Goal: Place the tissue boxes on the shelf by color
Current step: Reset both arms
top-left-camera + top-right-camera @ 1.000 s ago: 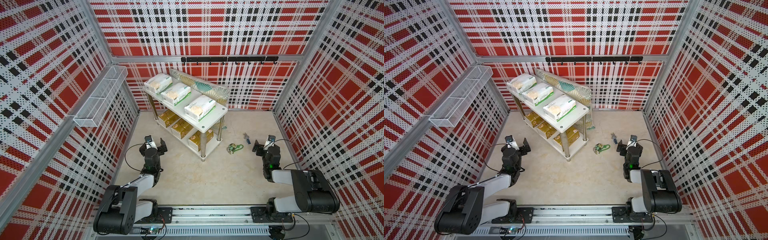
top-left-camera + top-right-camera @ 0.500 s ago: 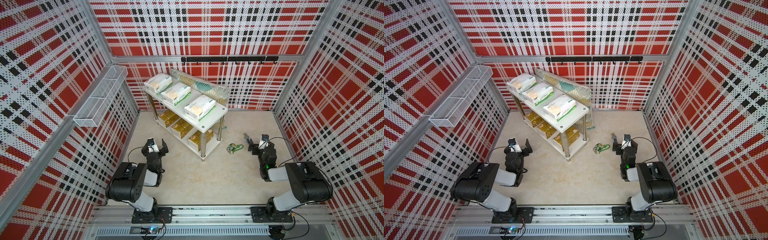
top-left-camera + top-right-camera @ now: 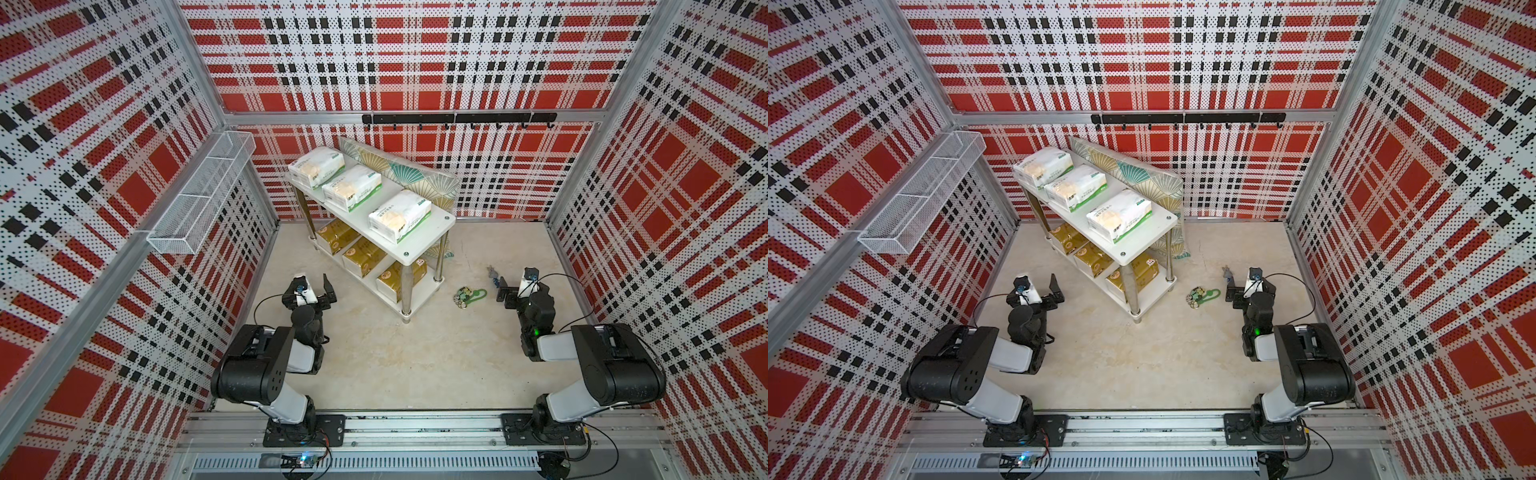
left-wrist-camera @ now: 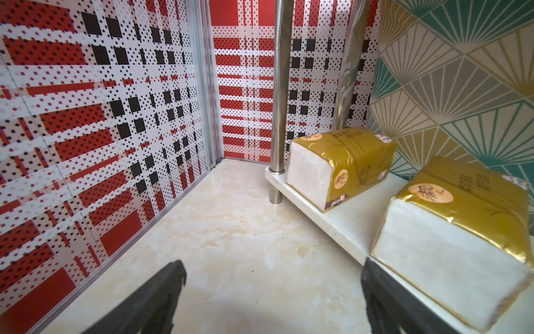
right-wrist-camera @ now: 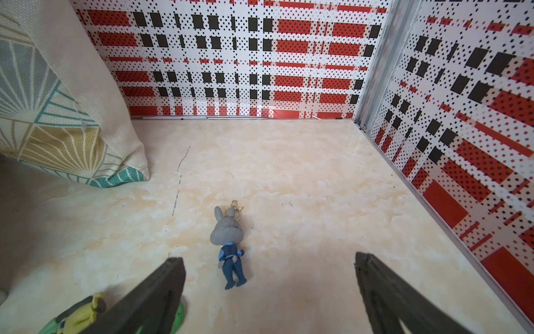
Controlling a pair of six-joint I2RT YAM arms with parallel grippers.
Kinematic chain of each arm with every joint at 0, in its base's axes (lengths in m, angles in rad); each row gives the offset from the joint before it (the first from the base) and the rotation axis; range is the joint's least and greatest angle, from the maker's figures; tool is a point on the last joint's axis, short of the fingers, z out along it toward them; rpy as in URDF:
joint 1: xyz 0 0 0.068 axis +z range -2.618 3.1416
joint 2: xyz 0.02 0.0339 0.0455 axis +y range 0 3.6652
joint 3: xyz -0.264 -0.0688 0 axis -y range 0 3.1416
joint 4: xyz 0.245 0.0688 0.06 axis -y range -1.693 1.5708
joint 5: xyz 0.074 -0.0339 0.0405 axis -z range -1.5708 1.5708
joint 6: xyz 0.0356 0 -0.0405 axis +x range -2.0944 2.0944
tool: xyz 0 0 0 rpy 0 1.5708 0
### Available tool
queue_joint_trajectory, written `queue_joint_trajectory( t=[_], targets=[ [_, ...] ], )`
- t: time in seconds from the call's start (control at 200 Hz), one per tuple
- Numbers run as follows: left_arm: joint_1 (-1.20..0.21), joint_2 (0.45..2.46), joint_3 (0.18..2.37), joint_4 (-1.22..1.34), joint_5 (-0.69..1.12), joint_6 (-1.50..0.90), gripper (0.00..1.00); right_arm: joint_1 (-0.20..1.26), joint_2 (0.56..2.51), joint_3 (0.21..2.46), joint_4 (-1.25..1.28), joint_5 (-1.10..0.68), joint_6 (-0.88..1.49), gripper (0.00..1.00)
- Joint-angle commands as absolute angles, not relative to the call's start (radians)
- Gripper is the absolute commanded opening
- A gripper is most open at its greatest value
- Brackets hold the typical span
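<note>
Sorting looks done, white packs [image 3: 352,188] over gold packs [image 3: 363,255] on the shelf [image 3: 439,221]; left pincer [image 4: 271,277], right pincer [image 5: 268,263] gape empty: park clear.

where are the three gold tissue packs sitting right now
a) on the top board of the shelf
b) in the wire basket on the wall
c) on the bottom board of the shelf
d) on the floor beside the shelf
c: the gold tissue packs lie in a row on the lower board of the shelf, under the white packs that fill the upper board.
</note>
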State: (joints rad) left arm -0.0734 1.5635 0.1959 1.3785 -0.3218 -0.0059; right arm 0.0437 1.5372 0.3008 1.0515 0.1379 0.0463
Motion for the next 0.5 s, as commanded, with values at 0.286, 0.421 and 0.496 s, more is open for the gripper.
queue_joint_trajectory(
  t=[0.286, 0.421, 0.496],
  targets=[
    [-0.069, 1.565, 0.195, 1.400, -0.316, 0.000, 0.99, 0.040, 1.542, 0.313, 1.055, 0.133, 0.058, 1.00],
    [-0.068, 1.564, 0.195, 1.398, -0.314, 0.000, 0.99, 0.040, 1.542, 0.313, 1.056, 0.133, 0.057, 1.00],
    [-0.070, 1.568, 0.199, 1.396, -0.312, 0.000, 0.99, 0.040, 1.542, 0.314, 1.055, 0.133, 0.057, 1.00]
  ],
)
